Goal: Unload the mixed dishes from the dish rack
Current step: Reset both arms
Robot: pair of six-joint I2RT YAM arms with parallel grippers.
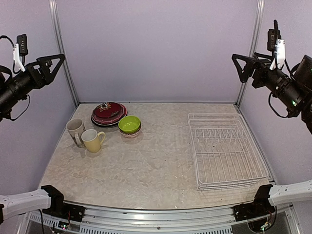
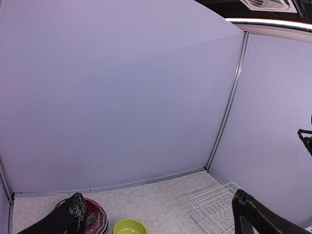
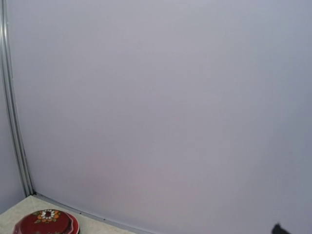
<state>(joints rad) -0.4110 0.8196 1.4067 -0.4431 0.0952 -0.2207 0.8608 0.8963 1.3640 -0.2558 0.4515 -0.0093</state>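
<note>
The white wire dish rack lies on the right of the table with nothing in it. The dishes stand at the back left: a red-patterned bowl on stacked plates, a lime-green bowl nested on another bowl, a cream mug and a yellow mug. High at the left wall, my left gripper hangs open and holds nothing. My right gripper is raised at the right wall, also open with nothing in it. The left wrist view shows both fingers wide apart, the green bowl and the rack's corner.
Lilac panels wall in the table at the back and both sides. The marbled tabletop lies between the dishes and the rack. The right wrist view shows mostly the wall, the red-patterned bowl low at left, and one fingertip.
</note>
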